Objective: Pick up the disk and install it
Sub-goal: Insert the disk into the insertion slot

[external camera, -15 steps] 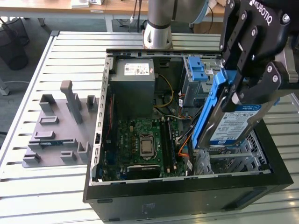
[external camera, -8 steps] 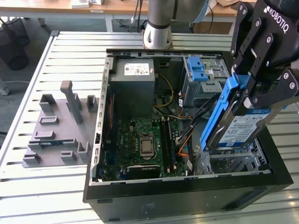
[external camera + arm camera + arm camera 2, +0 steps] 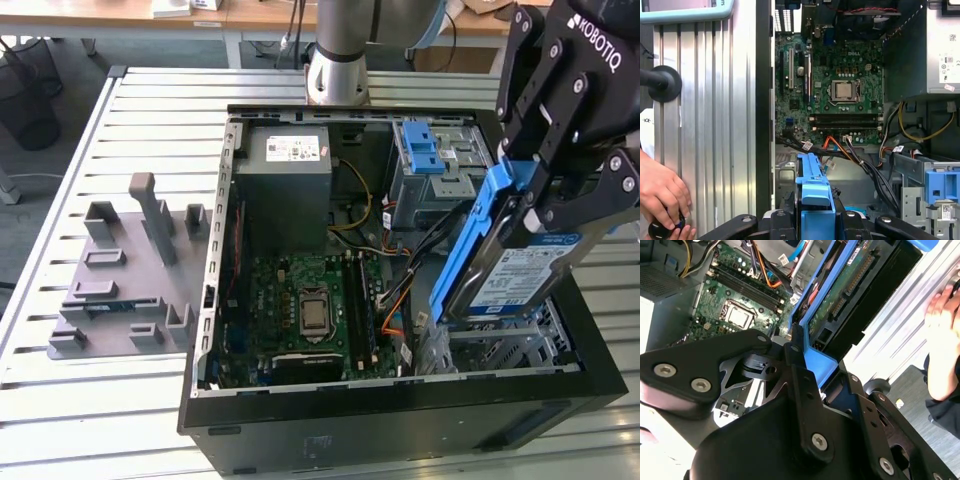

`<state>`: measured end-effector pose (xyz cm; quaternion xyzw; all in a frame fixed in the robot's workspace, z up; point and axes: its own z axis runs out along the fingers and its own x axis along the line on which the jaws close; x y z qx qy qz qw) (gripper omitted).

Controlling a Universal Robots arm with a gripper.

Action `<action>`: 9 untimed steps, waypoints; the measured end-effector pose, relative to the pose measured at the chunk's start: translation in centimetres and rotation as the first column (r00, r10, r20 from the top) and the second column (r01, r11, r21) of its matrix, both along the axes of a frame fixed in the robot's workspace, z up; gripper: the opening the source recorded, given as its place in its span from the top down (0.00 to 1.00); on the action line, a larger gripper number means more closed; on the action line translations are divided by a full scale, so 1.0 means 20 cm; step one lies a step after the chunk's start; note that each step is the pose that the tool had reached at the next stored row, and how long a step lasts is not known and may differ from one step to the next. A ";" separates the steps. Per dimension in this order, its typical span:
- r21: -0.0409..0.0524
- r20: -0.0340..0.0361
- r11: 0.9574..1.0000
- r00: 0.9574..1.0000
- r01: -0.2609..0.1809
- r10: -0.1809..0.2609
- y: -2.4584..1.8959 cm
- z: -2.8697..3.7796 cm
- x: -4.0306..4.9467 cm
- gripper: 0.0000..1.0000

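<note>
Exterior view: the gripper (image 3: 565, 200) is clamped on the disk (image 3: 505, 280), which hangs tilted over the open computer case (image 3: 400, 388) on the worktop (image 3: 130, 400), at the exterior view's right. Second wrist view: its fingers (image 3: 802, 385) pinch the disk's blue frame. First wrist view: the frame sits between them, with the motherboard (image 3: 830, 100) beyond.

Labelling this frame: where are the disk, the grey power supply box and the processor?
the disk (image 3: 515, 275), exterior view, its label.
the grey power supply box (image 3: 283, 205), exterior view, grey face.
the processor (image 3: 313, 310), exterior view, metal lid.

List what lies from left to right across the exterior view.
Grey fixture plate → power supply → blue ridged latch → disk, clamped in the hand.
</note>
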<state>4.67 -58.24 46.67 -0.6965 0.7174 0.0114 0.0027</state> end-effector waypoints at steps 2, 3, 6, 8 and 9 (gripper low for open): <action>0.000 0.000 1.000 1.000 0.000 0.000 0.000 -0.002 0.018 0.64; 0.000 0.000 1.000 1.000 0.000 0.000 0.000 -0.003 0.028 0.64; 0.000 0.000 1.000 1.000 0.000 0.000 0.000 -0.005 0.059 0.64; 0.000 0.000 1.000 1.000 0.000 0.000 0.000 -0.007 0.069 0.64; 0.000 0.000 1.000 1.000 0.000 0.000 0.000 -0.009 0.074 0.64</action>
